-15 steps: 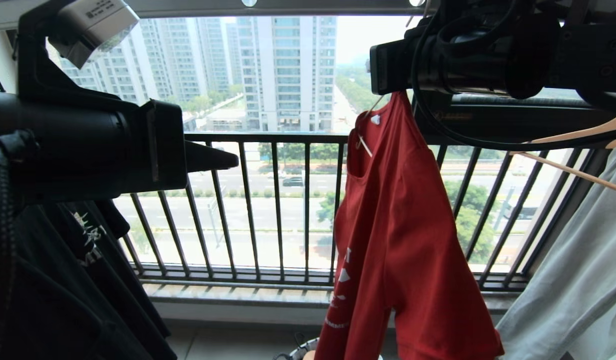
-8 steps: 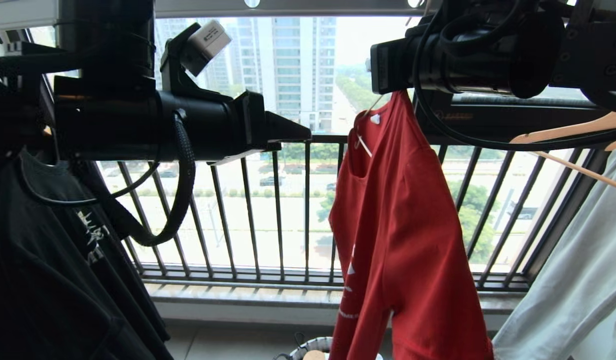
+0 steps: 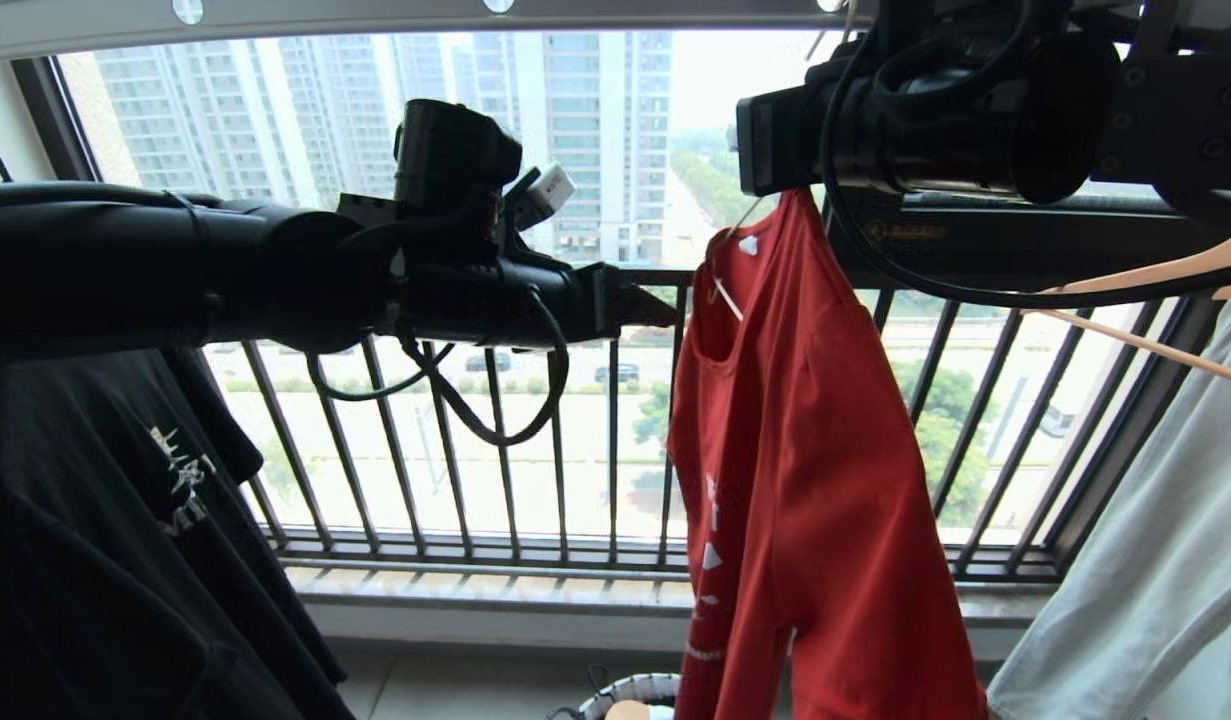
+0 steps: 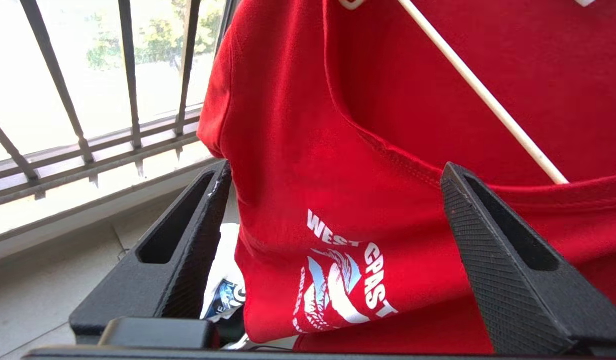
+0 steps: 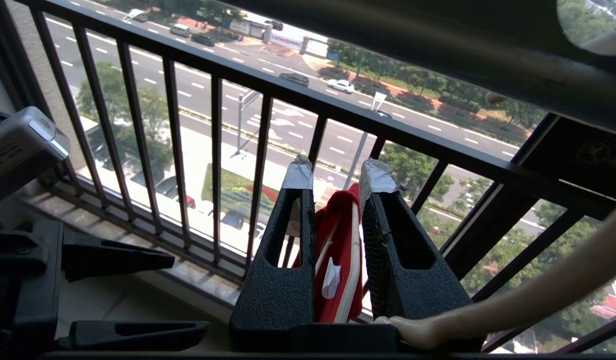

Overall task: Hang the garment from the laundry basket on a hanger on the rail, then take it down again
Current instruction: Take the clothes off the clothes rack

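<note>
Left of the hanging red cotton T-shirt (image 3: 805,470), open air is lying before the black barred railing (image 3: 535,440); a pale grey garment (image 3: 1155,560) is crowding its right.

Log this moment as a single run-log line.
right gripper: shut on red T-shirt collar, up by rail | left gripper: open, at shirt front | hanger: inside neck

Black railing (image 3: 535,420), black shirt (image 3: 105,560)

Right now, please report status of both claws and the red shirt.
Left claw open beside the red printed T-shirt. Right claw shut on its collar. Nothing in the way.
</note>
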